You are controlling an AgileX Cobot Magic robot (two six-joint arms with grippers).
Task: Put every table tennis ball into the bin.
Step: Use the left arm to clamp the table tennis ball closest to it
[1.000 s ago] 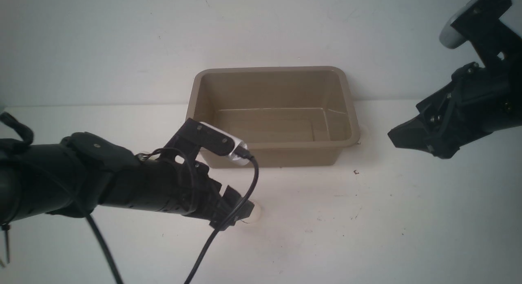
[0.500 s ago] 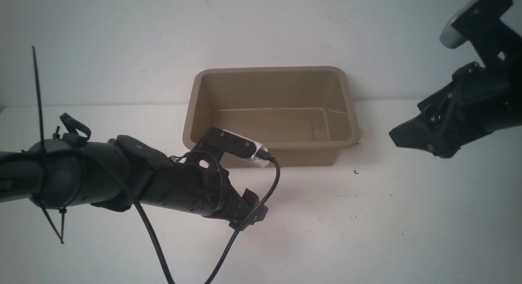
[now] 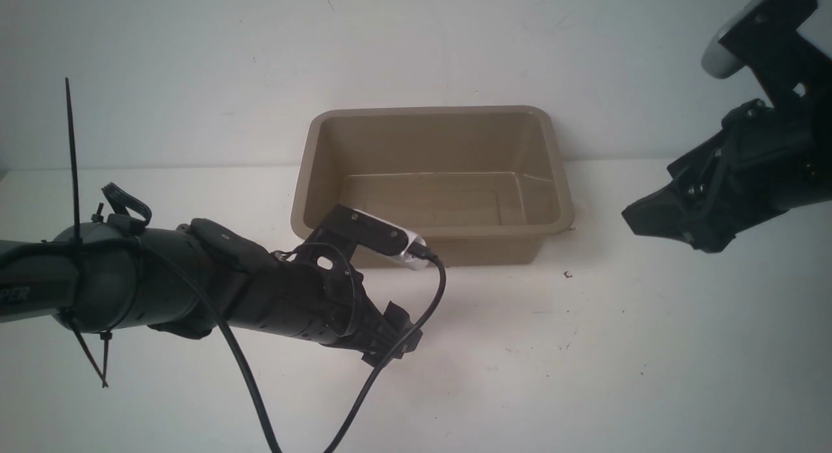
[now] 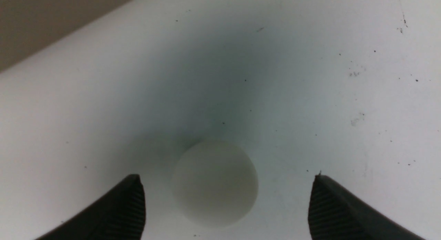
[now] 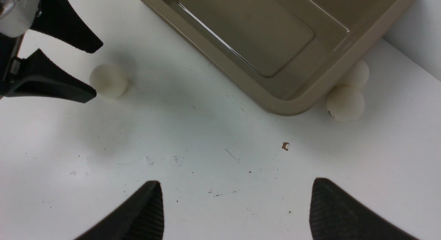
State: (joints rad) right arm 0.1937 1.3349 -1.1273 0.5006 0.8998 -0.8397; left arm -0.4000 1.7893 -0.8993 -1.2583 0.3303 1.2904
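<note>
Taupe plastic, the bin (image 3: 494,231) sits upper centre of the front view. Its mouth faces up, its long axis runs left to right across the frame, and it looks empty.

The step in hand, I judge, is the first pick. The left gripper (image 4: 227,176) hangs low at lower centre, jaws apart on either side of a table tennis ball (image 4: 214,183) resting on the white table (image 3: 585,375). The wrist view shows a gap at each pad. A sphere has no long axis or facing, and no printed mark shows on it.

The next move calls for a gentle, centred close — off-centre pads would likely squirt the ball away — then a lift over the near rim.

The right gripper (image 5: 237,181) hovers at the right edge, jaws apart and empty. Two more balls (image 5: 345,103) sit tucked at the bin's right end.
</note>
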